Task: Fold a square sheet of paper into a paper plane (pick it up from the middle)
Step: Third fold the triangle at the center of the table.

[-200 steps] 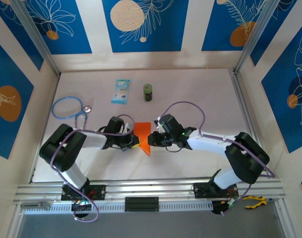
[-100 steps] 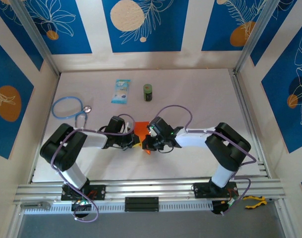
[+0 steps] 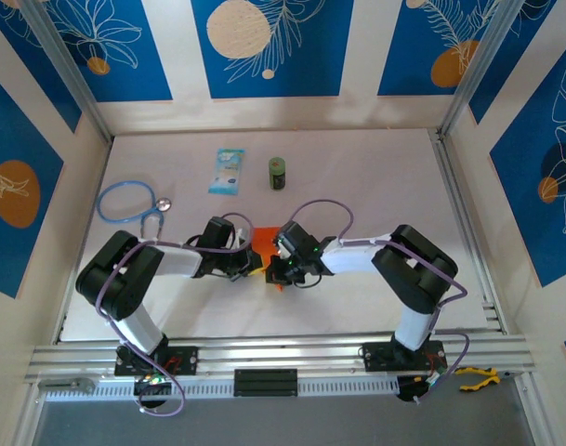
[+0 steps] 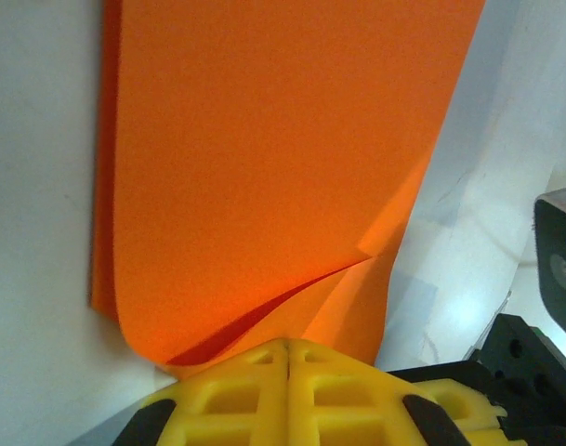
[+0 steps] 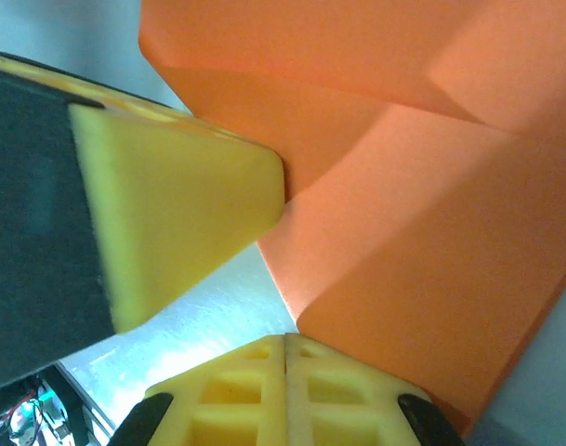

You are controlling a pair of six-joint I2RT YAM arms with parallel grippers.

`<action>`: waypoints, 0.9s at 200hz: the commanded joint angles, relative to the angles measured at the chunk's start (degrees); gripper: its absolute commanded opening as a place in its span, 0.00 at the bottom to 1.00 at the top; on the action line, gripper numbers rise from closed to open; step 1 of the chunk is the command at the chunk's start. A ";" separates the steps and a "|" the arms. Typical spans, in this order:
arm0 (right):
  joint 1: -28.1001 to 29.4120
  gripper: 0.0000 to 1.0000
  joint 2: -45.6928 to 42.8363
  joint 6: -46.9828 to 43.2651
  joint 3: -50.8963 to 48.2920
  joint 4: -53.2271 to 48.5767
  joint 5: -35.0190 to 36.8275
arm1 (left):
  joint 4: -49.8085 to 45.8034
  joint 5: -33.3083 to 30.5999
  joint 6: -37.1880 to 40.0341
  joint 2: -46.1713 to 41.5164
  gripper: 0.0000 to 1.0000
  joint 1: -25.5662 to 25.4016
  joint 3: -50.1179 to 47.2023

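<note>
The orange square sheet of paper (image 3: 267, 240), partly folded, lies at the table's middle between my two grippers. In the left wrist view the paper (image 4: 264, 158) shows two layers gaping slightly where they meet my left gripper (image 4: 288, 346). Its yellow jaws are shut, tips against the paper's near edge. My right gripper (image 5: 285, 339) is also shut, its tips at a lower corner of the folded paper (image 5: 422, 232). One left finger (image 5: 180, 223) touches a crease there. From above, my left gripper (image 3: 257, 265) and right gripper (image 3: 271, 269) almost meet over the paper.
At the back of the table lie a light-blue packet (image 3: 227, 171) and a small green can (image 3: 278, 173). A blue stethoscope (image 3: 129, 202) lies at the left. The side walls and the rail at the near edge bound the table.
My right arm has swung left onto the paper, its gripper has closed, and it now hides most of the orange sheet. The left arm has stayed put.
</note>
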 commanded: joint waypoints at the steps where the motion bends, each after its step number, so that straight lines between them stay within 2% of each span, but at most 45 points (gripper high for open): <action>1: -0.19 0.02 -1.16 0.05 -2.57 -0.67 -0.74 | -3.30 -1.87 1.19 1.48 0.00 -0.49 0.70; 68: -0.71 0.03 -5.10 0.72 -9.71 2.63 -3.53 | -4.37 -2.32 1.45 1.66 0.00 -0.45 0.83; 118: -0.72 0.04 -10.23 2.05 -14.52 2.88 -2.00 | -5.51 -2.52 2.00 1.62 0.00 -0.41 1.27; 157: -0.71 0.04 -14.97 1.76 -14.03 2.56 -0.41 | -5.64 -2.57 2.04 1.27 0.00 -0.44 1.19; 180: -0.89 0.04 -13.94 1.04 -11.33 3.80 -1.12 | -5.66 -2.50 1.97 1.27 0.00 -0.44 1.09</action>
